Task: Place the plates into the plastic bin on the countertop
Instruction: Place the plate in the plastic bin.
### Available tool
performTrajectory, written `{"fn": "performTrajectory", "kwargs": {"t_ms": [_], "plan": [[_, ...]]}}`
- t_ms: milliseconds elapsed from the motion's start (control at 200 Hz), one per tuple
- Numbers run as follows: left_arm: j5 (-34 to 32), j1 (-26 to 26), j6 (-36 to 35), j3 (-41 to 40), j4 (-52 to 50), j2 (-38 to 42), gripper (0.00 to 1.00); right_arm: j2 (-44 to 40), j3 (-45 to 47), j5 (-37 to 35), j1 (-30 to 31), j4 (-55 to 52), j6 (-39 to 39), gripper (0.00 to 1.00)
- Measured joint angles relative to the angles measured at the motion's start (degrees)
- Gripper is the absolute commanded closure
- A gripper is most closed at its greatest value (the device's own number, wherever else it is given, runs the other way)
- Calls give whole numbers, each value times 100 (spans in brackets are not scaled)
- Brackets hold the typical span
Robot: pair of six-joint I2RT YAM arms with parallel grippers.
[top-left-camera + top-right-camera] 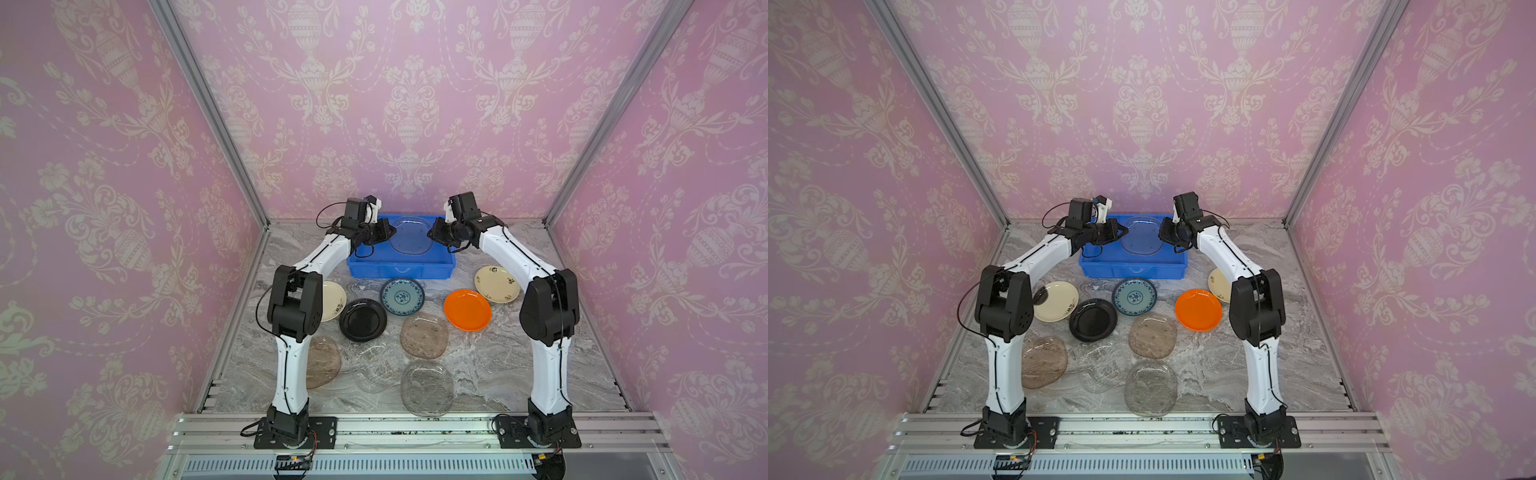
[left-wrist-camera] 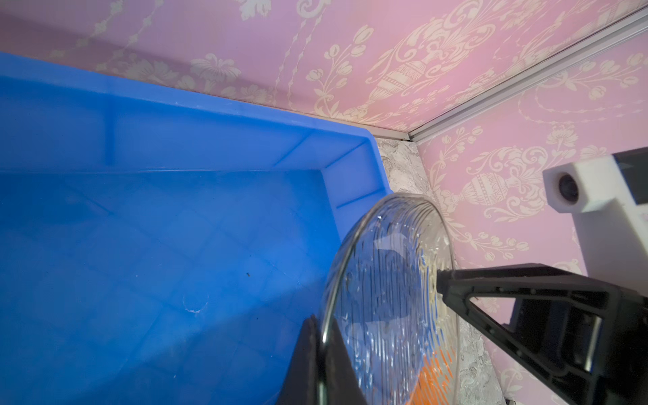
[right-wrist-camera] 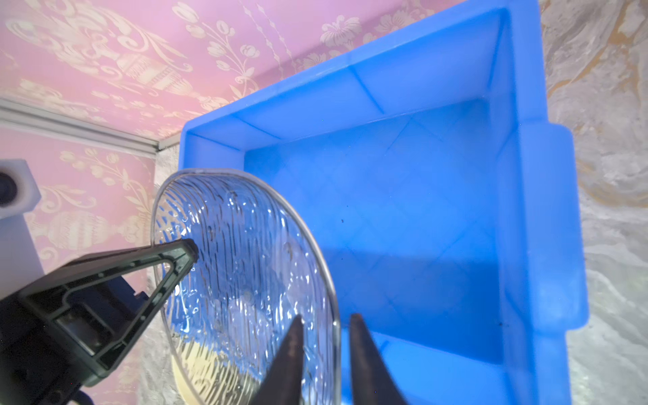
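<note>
Aluminium rail [image 1: 415, 428] with both arm bases comes first, then the marble worktop [image 1: 498, 365]. Nine plates lie loose on it, all behind the claws on the arm-base side. Farthest back from the claws is the front clear plate [image 1: 427, 387], then the faint clear plate [image 1: 374, 370], the left brownish plate [image 1: 324, 361] and the middle brownish plate [image 1: 424, 336]. Closer to the claws are the black plate [image 1: 363, 320], the orange plate [image 1: 467, 310], the left cream plate [image 1: 334, 300] and the right cream plate [image 1: 496, 284]. The teal-patterned plate [image 1: 402, 296] is closest, just outside the near wall of the blue plastic bin [image 1: 399, 270].

The left claw [image 1: 388, 237] is clamped on the rim of the ribbed clear plate [image 1: 409, 235]; the left wrist view shows that rim pinched between its jaws. The right claw [image 1: 432, 235] faces it from the plate's opposite edge with its jaws parted, and in the right wrist view the rim runs loose through the gap. The ribbed plate hangs between the two claws over the bin's inside, and the bin sits beneath both. Whether the plate touches the bin floor cannot be told.
</note>
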State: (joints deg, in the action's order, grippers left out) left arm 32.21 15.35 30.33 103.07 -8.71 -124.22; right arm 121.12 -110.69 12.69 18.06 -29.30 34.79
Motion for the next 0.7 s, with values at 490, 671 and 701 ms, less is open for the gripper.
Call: {"fn": "performTrajectory", "kwargs": {"t_ms": [490, 671, 701], "plan": [[-658, 339, 348, 1473, -577, -1421, 100, -955, 1060, -216, -538, 420, 275, 39], [-861, 444, 505, 1845, -782, -1790, 100, -1305, 1327, -240, -562, 590, 280, 39], [-872, 448, 533, 1906, -813, -1843, 100, -1346, 1405, -264, -562, 612, 280, 39]]}}
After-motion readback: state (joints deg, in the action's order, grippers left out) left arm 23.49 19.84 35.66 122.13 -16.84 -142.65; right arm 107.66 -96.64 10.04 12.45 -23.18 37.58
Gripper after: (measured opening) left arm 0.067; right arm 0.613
